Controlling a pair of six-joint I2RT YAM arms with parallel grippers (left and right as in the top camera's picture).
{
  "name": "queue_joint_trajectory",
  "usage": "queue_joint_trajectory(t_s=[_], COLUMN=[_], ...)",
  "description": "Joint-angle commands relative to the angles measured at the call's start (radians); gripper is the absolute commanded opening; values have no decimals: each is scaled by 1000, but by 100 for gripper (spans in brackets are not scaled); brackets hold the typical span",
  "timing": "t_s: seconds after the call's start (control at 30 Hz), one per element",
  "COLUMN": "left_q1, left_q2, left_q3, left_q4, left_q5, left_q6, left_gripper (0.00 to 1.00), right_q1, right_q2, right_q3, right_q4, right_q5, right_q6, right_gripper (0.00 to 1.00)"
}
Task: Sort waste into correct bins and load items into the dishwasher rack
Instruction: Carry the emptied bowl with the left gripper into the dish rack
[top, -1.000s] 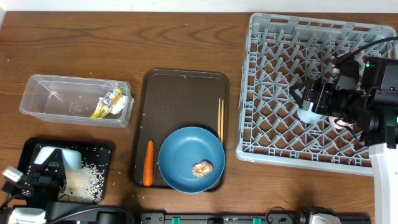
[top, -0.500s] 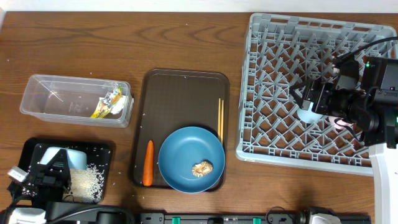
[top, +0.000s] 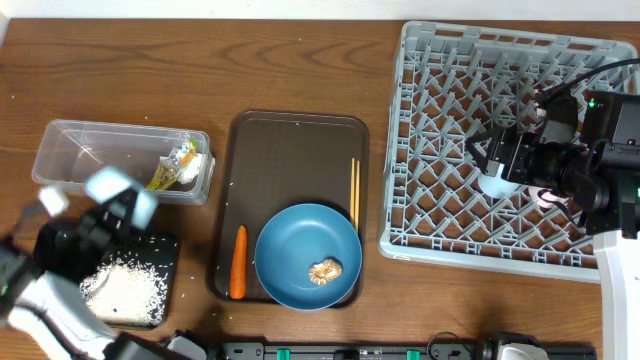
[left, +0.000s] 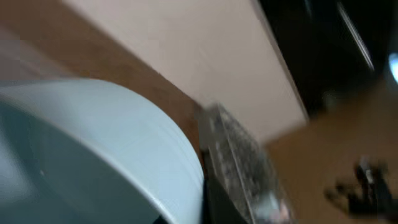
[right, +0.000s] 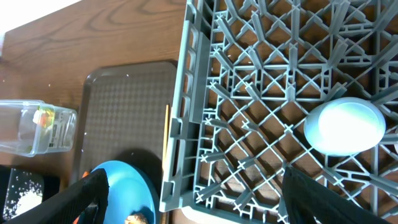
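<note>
My left gripper (top: 105, 212) is shut on the light blue bowl (top: 113, 186) and holds it, blurred, above the black tray (top: 165, 250); the bowl fills the lower left of the left wrist view (left: 93, 155). White rice (top: 125, 288) lies in the black tray. The clear tub (top: 90, 155) holds the yellow-green wrapper (top: 172, 168) and white paper (top: 200, 165). The blue plate (top: 300, 240) bears the brown lump (top: 325, 268). The carrot (top: 238, 262) and chopsticks (top: 353, 190) lie beside it. My right gripper (right: 199, 205) is open over the grey rack (top: 450, 60), near the upturned blue cup (right: 344, 126).
The dark brown serving tray (top: 290, 150) sits mid-table under the plate, carrot and chopsticks. A pink cup (top: 551, 198) shows partly behind my right arm in the rack. Loose rice grains dot the black tray.
My left gripper has lifted the light blue bowl off the black tray, up and toward the clear tub. The rice stays spread on the tray. The right arm has not moved.
</note>
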Motion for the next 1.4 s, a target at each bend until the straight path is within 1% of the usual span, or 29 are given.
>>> queue_joint_trajectory(t_s=[0.0, 0.07, 0.13, 0.17, 0.2, 0.3, 0.4, 0.53, 0.6, 0.7, 0.83, 0.93, 1.1, 1.2, 1.37], left_q1=[-195, -342, -494, -579, -651, -895, -1080, -1266, -1345, -1429, -1502, -1553, -1615, -1621, -1621], left_q2=[-13, -13, -12, -11, -8, 27, 89, 220, 314, 454, 616, 693, 734, 748, 791], left_q3=[72, 79, 79, 78, 79, 79, 79, 84, 94, 126, 186, 225, 235, 235, 235], left_q4=[168, 405, 631, 737, 824, 1142, 1326, 1504, 1630, 1783, 1942, 2030, 2002, 1967, 1965], left_q5=[22, 7, -82, -138, -177, -277, -396, -502, -519, -521, -521, -513, -513, -514, -497], left_q6=[-232, -418, -618, -696, -744, -848, -916, -988, -1040, -1138, -1264, -1328, -1338, -1338, -1341], left_gripper=[6, 6, 6, 6, 6, 6, 6, 6, 6, 6, 6, 6, 6, 6, 6], right_q1=[13, 6, -5, -11, -17, -36, -66, -95, -106, -117, -130, -130, -130, -130, -130], right_q2=[0, 0, 0, 0, 0, 0, 0, 0, 0, 0, 0, 0, 0, 0, 0], right_q3=[-5, -5, -5, -5, -5, -5, -5, -5, -5, -5, -5, -5, -5, -5, -5], right_q4=[11, 23, 31, 33, 35, 27, 17, 16, 10, 2, -10, -26, -43, -50, -51], right_q5=[0, 18, 55, 70, 86, 188, 278, 283, 283, 284, 297, 321, 336, 336, 339], right_q6=[-9, 6, 32, 41, 45, 131, 218, 230, 230, 230, 230, 229, 219, 218, 211], right_gripper=[82, 82, 82, 82, 82, 82, 82, 82, 82, 82, 82, 83, 84, 84, 85])
